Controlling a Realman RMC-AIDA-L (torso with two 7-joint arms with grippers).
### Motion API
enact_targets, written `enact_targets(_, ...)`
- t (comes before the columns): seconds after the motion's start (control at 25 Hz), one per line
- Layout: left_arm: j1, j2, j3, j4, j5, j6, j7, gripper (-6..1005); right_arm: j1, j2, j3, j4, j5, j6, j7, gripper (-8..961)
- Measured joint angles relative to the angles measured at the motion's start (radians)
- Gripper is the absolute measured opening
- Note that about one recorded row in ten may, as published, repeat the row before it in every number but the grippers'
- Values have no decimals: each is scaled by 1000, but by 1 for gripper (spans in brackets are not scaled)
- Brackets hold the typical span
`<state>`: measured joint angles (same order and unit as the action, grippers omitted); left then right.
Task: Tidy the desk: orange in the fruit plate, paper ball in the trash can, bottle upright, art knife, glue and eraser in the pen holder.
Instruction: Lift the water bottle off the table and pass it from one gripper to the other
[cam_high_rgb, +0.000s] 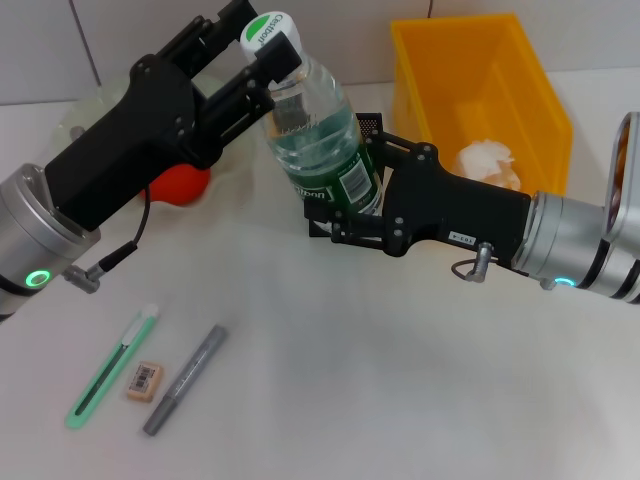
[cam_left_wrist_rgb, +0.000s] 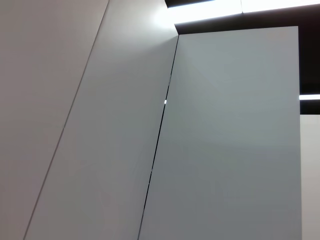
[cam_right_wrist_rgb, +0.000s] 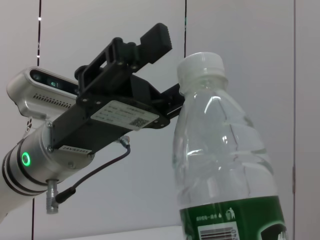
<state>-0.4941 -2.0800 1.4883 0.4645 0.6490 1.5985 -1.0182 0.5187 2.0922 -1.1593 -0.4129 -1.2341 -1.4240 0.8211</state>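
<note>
The bottle (cam_high_rgb: 318, 130) is clear plastic with a white cap and a green label low on its body; it stands almost upright, a little tilted, held above the white tabletop (cam_high_rgb: 400, 380) near the middle at the back. On the cap I read dark letters, maybe "Cestbon", and the label shows a barcode and small white print that I cannot read. The right claw (cam_high_rgb: 345, 195) is clamped on the bottle at the green label, coming from the right side. The left claw (cam_high_rgb: 272, 45) is at the cap and neck, its fingers on both sides of them, but I cannot tell if they press. Behind stands a yellow bin (cam_high_rgb: 480, 90) with a paper ball (cam_high_rgb: 488, 162) inside. The orange (cam_high_rgb: 180, 184) shows under the left arm.
</note>
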Motion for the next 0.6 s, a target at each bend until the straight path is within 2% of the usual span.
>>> enact_targets(0.16, 0, 0, 8, 1, 0, 0, 3, 598, 3, 0, 0, 0, 0, 0, 0, 764)
enact_targets(0.32, 1, 0, 8, 3, -1, 4, 4, 794, 5, 0, 0, 0, 0, 0, 0, 764)
enact_targets(0.6, 3, 0, 8, 1, -15, 6, 4, 812, 7, 0, -10, 0, 0, 5, 0, 764)
